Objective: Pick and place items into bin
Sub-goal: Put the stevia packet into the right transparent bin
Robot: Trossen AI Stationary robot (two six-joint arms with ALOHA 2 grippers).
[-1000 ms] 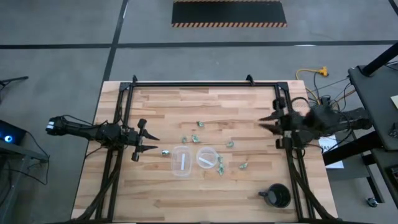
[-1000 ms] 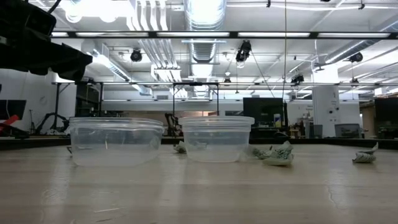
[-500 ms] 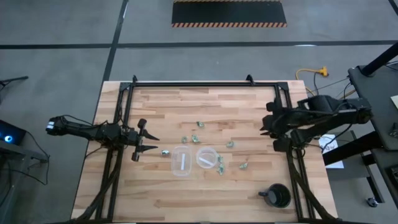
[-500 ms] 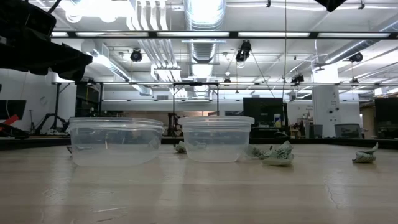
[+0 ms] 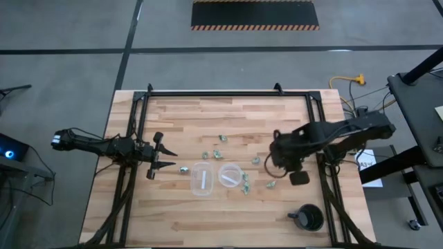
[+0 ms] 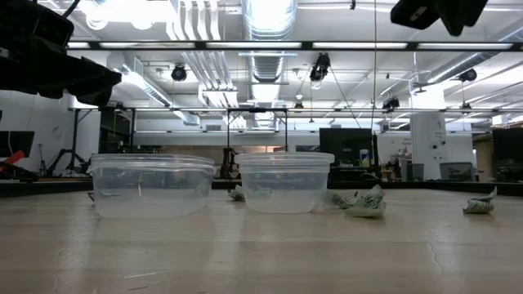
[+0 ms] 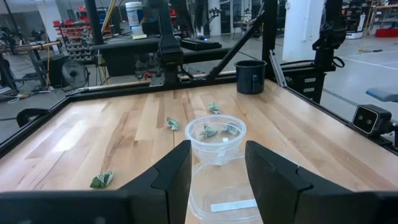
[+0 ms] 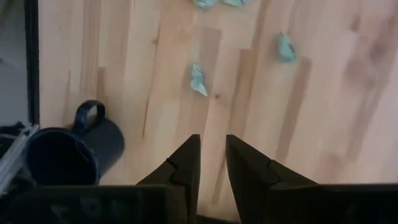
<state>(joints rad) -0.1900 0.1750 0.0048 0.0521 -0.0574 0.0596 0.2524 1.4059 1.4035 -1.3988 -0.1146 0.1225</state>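
The right tool (image 5: pixel 277 153) hangs above the worktop (image 5: pixel 180 221) near its right edge, its fingers (image 8: pixel 186 163) a narrow gap apart and gripping nothing. The left tool (image 5: pixel 163 158) waits by the left edge, fingers (image 7: pixel 173 174) parted and empty. The pale green items (image 5: pixel 270 185) lie scattered mid-worktop around two clear cups (image 5: pixel 202 179), with a dark mug (image 5: pixel 309 218) near the right front corner.

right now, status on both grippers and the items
Left gripper open, waiting at table's left edge. Right gripper empty, jaws narrowly apart, above the scattered items. None visible in the cups. Nothing blocking.
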